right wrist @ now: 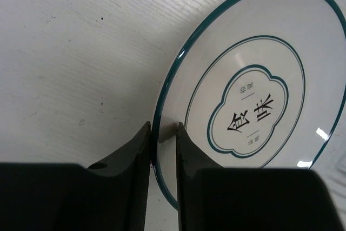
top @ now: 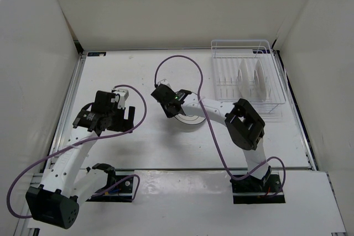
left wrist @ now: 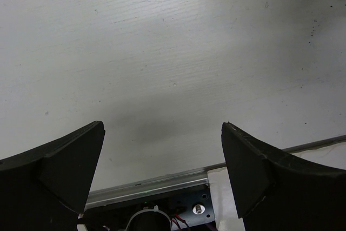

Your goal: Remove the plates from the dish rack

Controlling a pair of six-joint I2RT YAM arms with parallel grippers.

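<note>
The green-rimmed plate [right wrist: 254, 106] is tilted over the surface [top: 138, 70], left of the dish rack [top: 221, 89] and nearer the arm bases. The right fingers [right wrist: 132, 152] straddle its rim, one close on each side; I cannot tell whether they pinch it. White plates [top: 244, 75] stand upright inside the dish rack. The left fingers [left wrist: 65, 160] are spread wide over bare surface, well left of the dish rack.
</note>
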